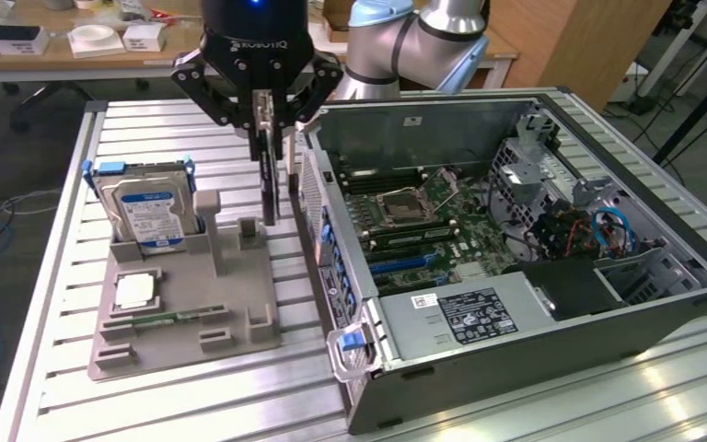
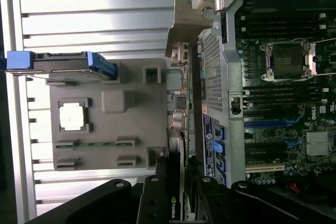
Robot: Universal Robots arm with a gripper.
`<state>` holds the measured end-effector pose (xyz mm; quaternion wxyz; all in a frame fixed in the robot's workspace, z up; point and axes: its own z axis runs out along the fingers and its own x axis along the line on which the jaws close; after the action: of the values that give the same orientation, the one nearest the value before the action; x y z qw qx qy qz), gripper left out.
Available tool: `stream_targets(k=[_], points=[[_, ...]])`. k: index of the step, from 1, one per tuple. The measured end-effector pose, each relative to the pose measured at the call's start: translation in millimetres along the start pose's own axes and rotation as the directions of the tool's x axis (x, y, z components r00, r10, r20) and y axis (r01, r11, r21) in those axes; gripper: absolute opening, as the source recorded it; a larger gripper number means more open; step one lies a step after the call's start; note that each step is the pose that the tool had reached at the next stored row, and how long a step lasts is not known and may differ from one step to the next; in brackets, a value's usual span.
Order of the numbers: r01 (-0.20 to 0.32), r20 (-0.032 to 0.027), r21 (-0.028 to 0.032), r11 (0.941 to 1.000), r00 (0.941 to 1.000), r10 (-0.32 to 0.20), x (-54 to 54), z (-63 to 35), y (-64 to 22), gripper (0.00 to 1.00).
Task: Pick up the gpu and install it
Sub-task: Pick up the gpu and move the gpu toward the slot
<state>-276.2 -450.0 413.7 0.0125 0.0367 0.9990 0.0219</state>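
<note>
My gripper (image 1: pixel 268 124) is shut on the gpu (image 1: pixel 265 184), a thin dark card that hangs upright, edge-on, from the fingers. The card's lower end is well above the grey holder tray (image 1: pixel 181 313), between the tray and the side wall of the open computer case (image 1: pixel 550 313). A narrow pale metal bracket (image 1: pixel 290 166) runs along the card's side nearest the case. In the wrist view the gpu (image 2: pixel 179 103) runs away from my black fingers (image 2: pixel 155 195), with its pale bracket (image 2: pixel 186 22) at the far end, beside the case's rear panel (image 2: pixel 212 72).
On the tray a silver hard drive (image 1: pixel 144 212) with blue rails stands upright, with a pale square chip (image 1: pixel 136 290) and a small green memory stick (image 1: pixel 176 318) nearby. The motherboard (image 1: pixel 440 230) lies exposed inside the case. The slatted metal table (image 1: pixel 144 405) has bare room in front.
</note>
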Motion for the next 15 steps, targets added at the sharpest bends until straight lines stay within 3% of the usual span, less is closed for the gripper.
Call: stream_targets(k=[15], points=[[0.000, 0.0000, 0.0001, 1.0000, 1.0000, 0.000, -7.3, 0.2, 0.6, 0.26]])
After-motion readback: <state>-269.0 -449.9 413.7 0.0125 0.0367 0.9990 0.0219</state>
